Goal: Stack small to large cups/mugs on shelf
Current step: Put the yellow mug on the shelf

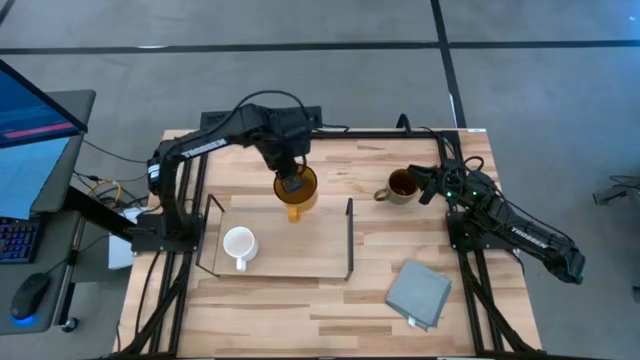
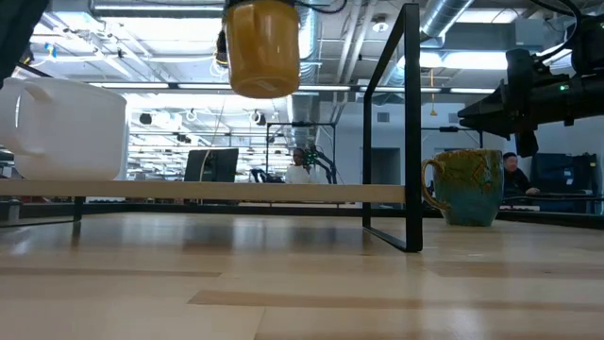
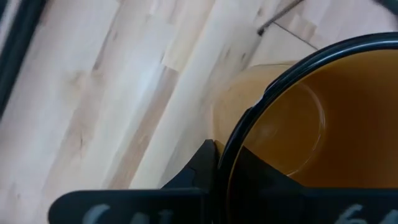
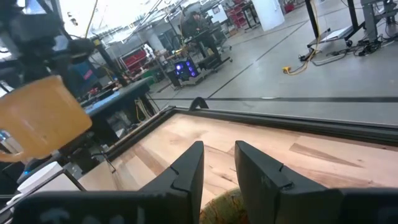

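While the left pincer (image 1: 292, 183) grips the amber mug (image 1: 296, 195) aloft, the right pincer (image 1: 432, 184) stands open.

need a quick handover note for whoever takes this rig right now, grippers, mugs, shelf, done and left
Left gripper: shut on the rim of the amber-yellow mug, held in the air above the shelf's far edge.
Right gripper: open, hovering just above the olive-brown glazed mug, not gripping it.
Small white mug: standing at the left end of the light wooden shelf with black wire frame.
Olive-brown mug stands on the tabletop, right of the shelf.
Done: white mug placed.
Left: set amber mug beside it, then the olive-brown one at the right end.
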`<state>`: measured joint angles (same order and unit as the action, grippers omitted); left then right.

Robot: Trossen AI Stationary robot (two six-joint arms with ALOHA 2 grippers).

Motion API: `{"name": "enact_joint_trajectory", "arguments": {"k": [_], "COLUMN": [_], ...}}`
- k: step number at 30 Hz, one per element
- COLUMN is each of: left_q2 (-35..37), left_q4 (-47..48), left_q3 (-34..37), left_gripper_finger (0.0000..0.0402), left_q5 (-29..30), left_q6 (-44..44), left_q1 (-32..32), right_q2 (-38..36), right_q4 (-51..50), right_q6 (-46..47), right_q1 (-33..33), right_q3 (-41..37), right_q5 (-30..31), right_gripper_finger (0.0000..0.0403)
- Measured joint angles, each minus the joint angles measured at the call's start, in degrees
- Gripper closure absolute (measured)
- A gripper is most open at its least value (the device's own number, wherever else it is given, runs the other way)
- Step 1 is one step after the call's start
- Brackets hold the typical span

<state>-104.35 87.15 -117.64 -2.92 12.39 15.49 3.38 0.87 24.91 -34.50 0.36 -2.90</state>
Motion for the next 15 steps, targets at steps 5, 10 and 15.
{"name": "enact_joint_trajectory", "arguments": {"k": [5, 10, 15], "left_q2": [0.4, 0.4, 0.5], "left_q4": [1.0, 0.2, -0.3], "left_q3": [1.7, 5.5, 7.6], "left_gripper_finger": [0.0393, 0.0393, 0.0393], "left_q5": [6.0, 9.6, 9.9], "left_q6": [7.6, 14.0, 19.2], "left_q1": [-5.3, -10.3, -13.3], "right_q2": [0.0, 0.0, 0.0], "right_q4": [0.0, 0.0, 0.0], "right_q6": [0.1, 0.1, 0.1], "right_q1": [0.0, 0.0, 0.0], "right_q3": [0.0, 0.0, 0.0], "right_q5": [0.0, 0.0, -0.1], "right_gripper_finger": [0.0290, 0.0290, 0.0290]}}
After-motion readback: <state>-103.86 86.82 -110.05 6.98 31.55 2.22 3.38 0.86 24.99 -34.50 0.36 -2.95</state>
